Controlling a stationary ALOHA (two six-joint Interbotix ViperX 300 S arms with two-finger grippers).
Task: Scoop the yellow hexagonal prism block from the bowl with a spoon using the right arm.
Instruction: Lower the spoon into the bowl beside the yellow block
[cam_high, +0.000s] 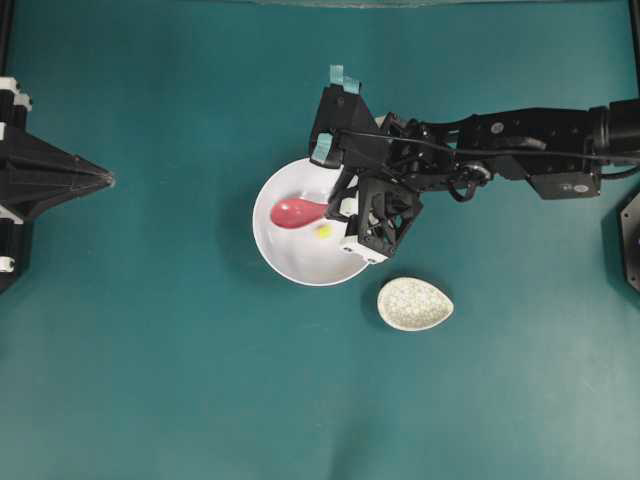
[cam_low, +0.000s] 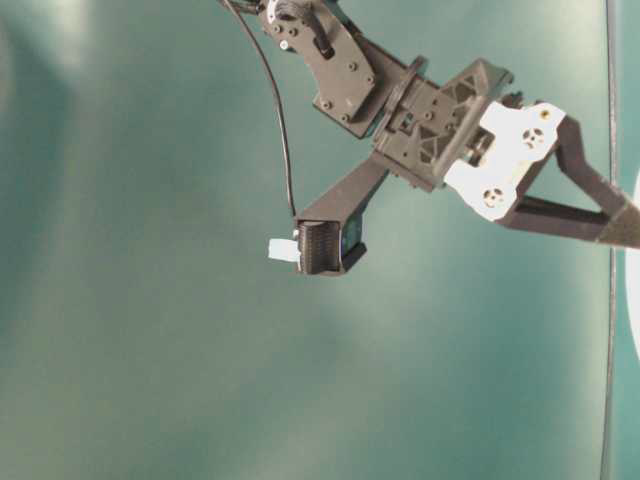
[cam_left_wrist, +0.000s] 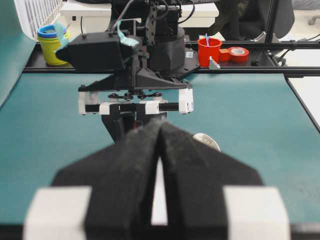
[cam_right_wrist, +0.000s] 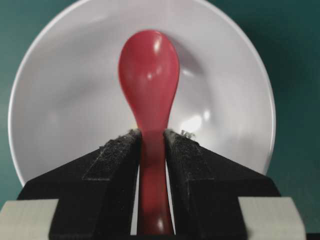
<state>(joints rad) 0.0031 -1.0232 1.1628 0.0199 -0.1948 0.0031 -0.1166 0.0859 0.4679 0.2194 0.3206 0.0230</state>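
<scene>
At the centre of the overhead frame, the right gripper (cam_right_wrist: 152, 145) clamps the spoon (cam_high: 297, 211) by its handle, scoop inside the bowl (cam_high: 285, 255) — pickup done. The yellow hexagonal prism block (cam_high: 324, 231) sits loose just beside the scoop — scooping remains. At far left, the left gripper (cam_left_wrist: 159, 150) rests closed, empty.

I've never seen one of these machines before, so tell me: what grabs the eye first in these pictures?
Most striking is the glossy pink-red spoon, clamped by its handle in the right gripper and held over the big white bowl mid-table. A tiny yellow block sits in the bowl right beside the spoon's scoop. Just outside the bowl, toward the overhead view's lower right, lies a small speckled egg-shaped dish on the teal table.
</scene>
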